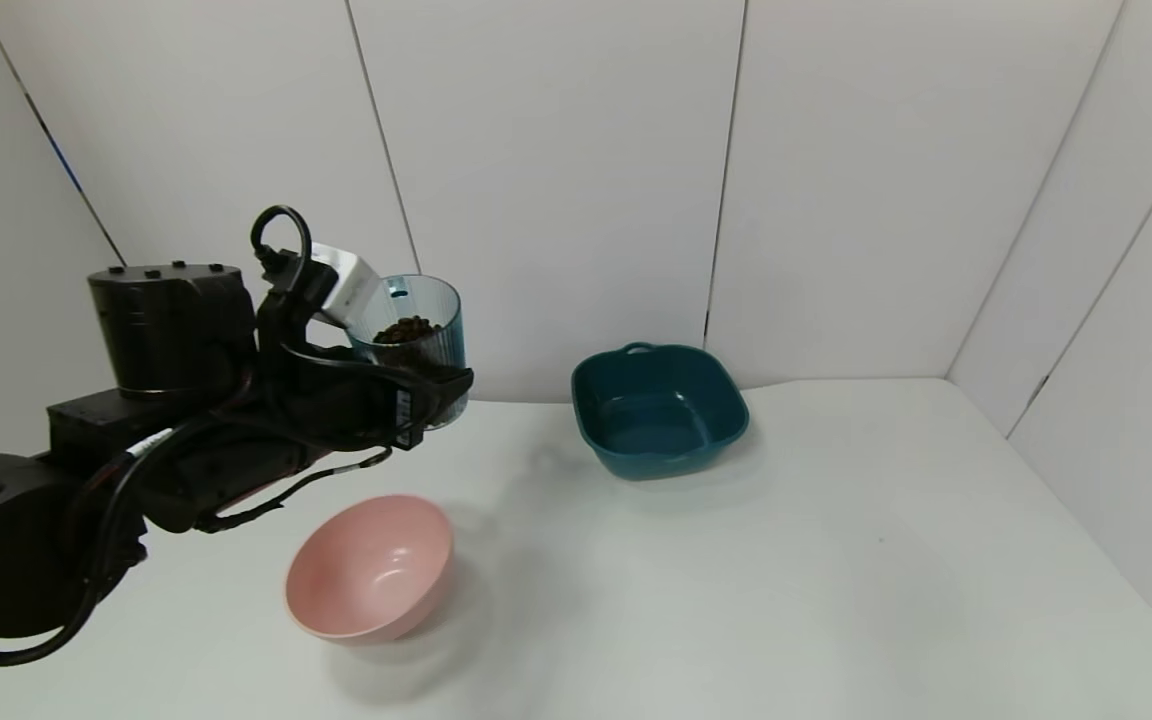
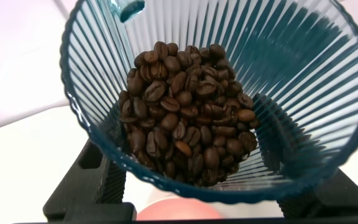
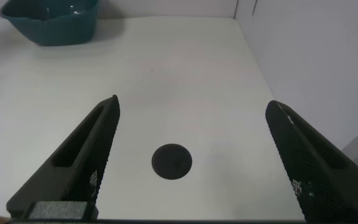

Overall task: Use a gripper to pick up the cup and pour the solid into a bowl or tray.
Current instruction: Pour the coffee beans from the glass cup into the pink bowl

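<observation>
The cup [image 1: 419, 340] is a small tumbler of translucent pale-blue plastic, ribbed all the way down, with a little teal tab at its far rim, and it holds a heap of the solid [image 1: 406, 331], glossy dark brown beans that look like roasted coffee. It hangs in the air at the left of the scene, above the table [image 1: 836, 560] and behind the pink bowl [image 1: 371, 570], pinched between the fingers of the left end effector [image 1: 426, 395], whose black pads press on its ribbed wall from either side. The cup's long axis stands close to upright, with the mouth upward and leaning only slightly; the beans lie settled in the bottom. In the left wrist view the beans [image 2: 188, 115] fill the floor of the cup [image 2: 291, 68] and a sliver of the pink bowl [image 2: 176, 211] shows beneath it. A strip of white lettering runs along the end effector's near finger, too small to read. The pink bowl rests on the table near the front left, round and matte, tipped a little toward the left. A dark teal dish [image 1: 658, 410] with handles sits farther back, near the middle. The right end effector [image 3: 185, 168] hovers over bare table at the right, its fingers spread wide apart, above a dark round spot [image 3: 171, 161].
</observation>
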